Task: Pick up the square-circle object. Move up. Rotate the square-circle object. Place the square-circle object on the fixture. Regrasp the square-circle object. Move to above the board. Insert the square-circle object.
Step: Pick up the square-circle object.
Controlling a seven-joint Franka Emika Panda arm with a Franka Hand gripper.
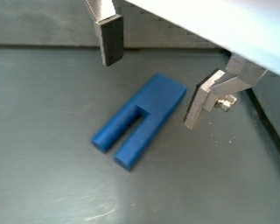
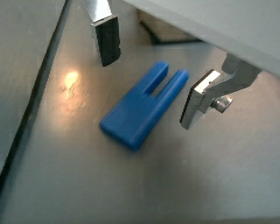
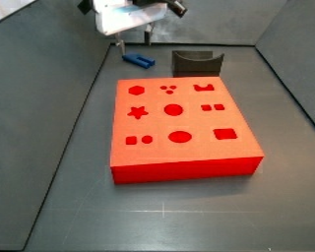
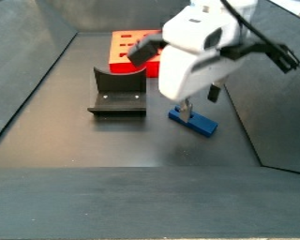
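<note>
Fingers: 2 flat silver plates with dark pads (image 1: 111, 42), wide apart, holding nothing
Gripper (image 1: 154, 74): low over the floor, straddling the peg in both wrist views, not touching it
Peg: small blue plastic square-circle object (image 1: 139, 120) with 2 prongs, lying flat on the dark floor
Fixture: small dark notched holder (image 3: 196, 62), just beside the peg
Board: big flat red block with shaped holes (image 3: 180, 127), near the fixture

Dark grey floor (image 3: 68, 197), low walls
</note>
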